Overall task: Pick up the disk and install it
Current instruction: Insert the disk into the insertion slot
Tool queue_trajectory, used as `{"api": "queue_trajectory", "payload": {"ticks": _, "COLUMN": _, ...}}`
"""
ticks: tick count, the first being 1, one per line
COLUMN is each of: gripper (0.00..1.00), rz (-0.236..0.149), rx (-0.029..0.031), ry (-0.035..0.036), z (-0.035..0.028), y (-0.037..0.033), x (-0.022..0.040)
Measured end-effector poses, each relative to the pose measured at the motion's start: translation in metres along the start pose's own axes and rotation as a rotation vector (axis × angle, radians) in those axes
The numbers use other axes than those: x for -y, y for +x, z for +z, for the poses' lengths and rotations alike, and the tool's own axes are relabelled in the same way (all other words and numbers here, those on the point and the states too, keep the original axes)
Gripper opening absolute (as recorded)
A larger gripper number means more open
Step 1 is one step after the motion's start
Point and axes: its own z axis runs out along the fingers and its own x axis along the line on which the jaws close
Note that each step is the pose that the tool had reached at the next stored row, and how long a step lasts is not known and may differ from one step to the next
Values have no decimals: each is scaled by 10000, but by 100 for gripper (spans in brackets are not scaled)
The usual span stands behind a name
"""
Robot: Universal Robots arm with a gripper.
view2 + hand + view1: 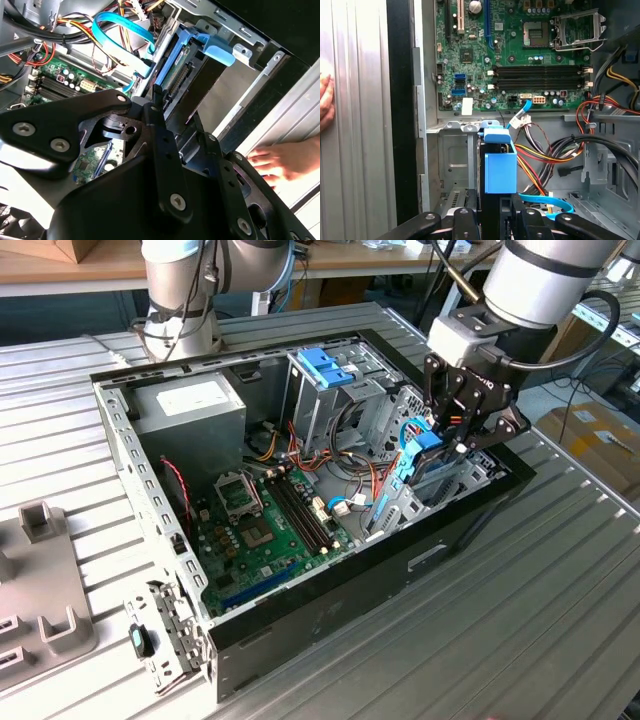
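The disk [424,454] stands on edge in its light-blue carrier, partly down in a bay at the case's corner on the exterior view's right. My gripper [442,440] is shut on it from above, one black finger on each flat side. In the first wrist view the disk [498,167] shows edge-on with its blue carrier tab, and my gripper [492,220] clamps its dark body. In the second wrist view the disk [186,75] sits against the metal bay wall, its blue tab sticking out beyond my gripper [182,125].
The open computer case [330,610] holds a green motherboard [262,530], a grey power supply [190,405], a metal cage with a blue latch [325,365] and loose cables [540,155]. A person's hand [282,160] rests on the ribbed table beside the case. A grey fixture [40,585] lies at the exterior view's left.
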Motion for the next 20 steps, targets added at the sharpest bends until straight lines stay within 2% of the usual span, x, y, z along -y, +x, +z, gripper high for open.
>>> {"api": "queue_trajectory", "payload": {"ticks": 7, "gripper": 35, "rz": 0, "rx": 2, "ry": 0, "z": 3, "y": 0, "x": 0}}
{"api": "queue_trajectory", "payload": {"ticks": 11, "gripper": 35, "rz": -1, "rx": 2, "ry": 0, "z": 71, "y": -1, "x": -3}}
{"api": "queue_trajectory", "payload": {"ticks": 16, "gripper": 35, "rz": 1, "rx": 2, "ry": 0, "z": 72, "y": -1, "x": -3}}
{"api": "queue_trajectory", "payload": {"ticks": 19, "gripper": 36, "rz": 0, "rx": -1, "ry": 0, "z": 71, "y": -1, "x": -3}}
{"api": "queue_trajectory", "payload": {"ticks": 20, "gripper": 43, "rz": 0, "rx": 1, "ry": 0, "z": 72, "y": 0, "x": -3}}
